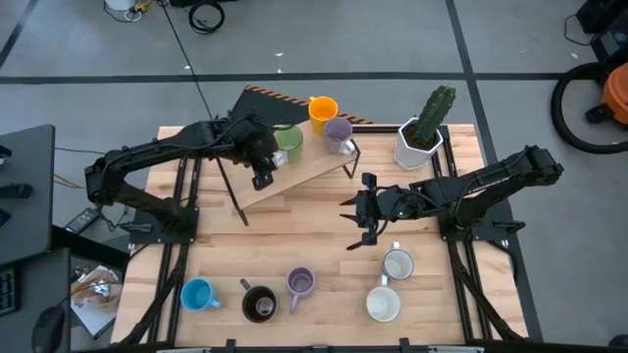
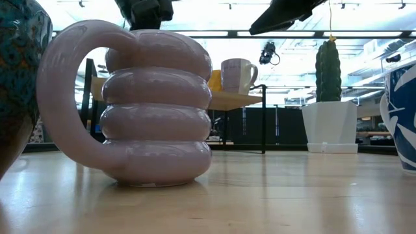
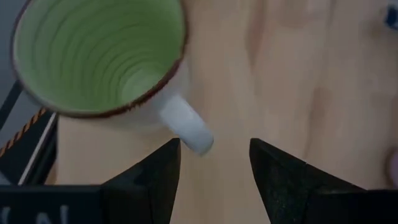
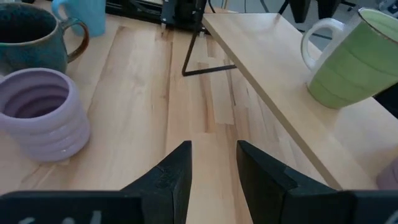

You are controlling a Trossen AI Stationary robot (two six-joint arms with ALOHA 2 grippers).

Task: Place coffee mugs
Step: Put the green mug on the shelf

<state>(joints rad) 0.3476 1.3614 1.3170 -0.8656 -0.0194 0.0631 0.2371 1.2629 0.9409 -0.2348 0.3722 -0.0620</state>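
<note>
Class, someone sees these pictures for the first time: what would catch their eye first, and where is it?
Likely the raised wooden shelf at the back of the table, holding orange, green and lilac mugs, with the open left gripper just left of the green mug's handle. Beside the shelf stands a cactus pot; five more mugs sit along the front edge.

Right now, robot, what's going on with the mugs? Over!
Left gripper open, empty, over the shelf beside the green mug. Right gripper open, empty, mid-table. Three mugs shelved, five waiting on the table. Nothing in the way.
</note>
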